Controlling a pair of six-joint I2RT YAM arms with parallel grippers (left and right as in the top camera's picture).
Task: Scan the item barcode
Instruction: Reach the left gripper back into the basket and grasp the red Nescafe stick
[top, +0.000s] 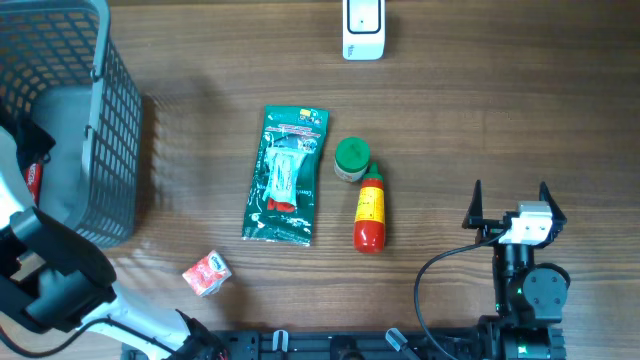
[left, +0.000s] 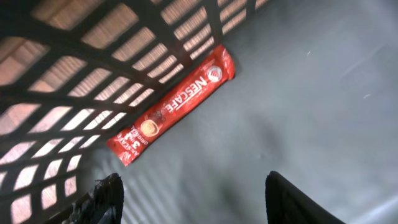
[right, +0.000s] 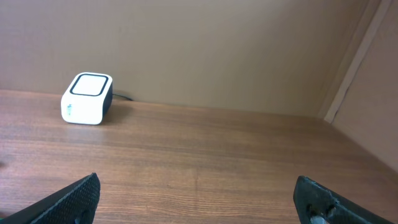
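the left gripper (left: 194, 190) hung inside the basket (top: 115, 110) near the red nescafe sachet (left: 171, 106) — fingers apart, holding nothing; the right gripper (top: 510, 192) gaped wide too.

Soft, even light falls from above on the brown wooden table (top: 450, 120), with no harsh glare. The grey plastic mesh basket (top: 115, 130) throws a faint, wide shadow onto the wood to its right. The glossy green plastic packet (top: 285, 175) shows small glints. Inside the basket the left wrist view is dimmer: the near mesh is blurred and backlit, and the red Nescafé stick sachet (left: 171, 106) is readable but slightly soft. The left gripper (left: 193, 202) and right gripper (right: 199, 199) appear as dark, unfocused shapes at the bottom edges. The white box scanner (right: 87, 98) is sharp.
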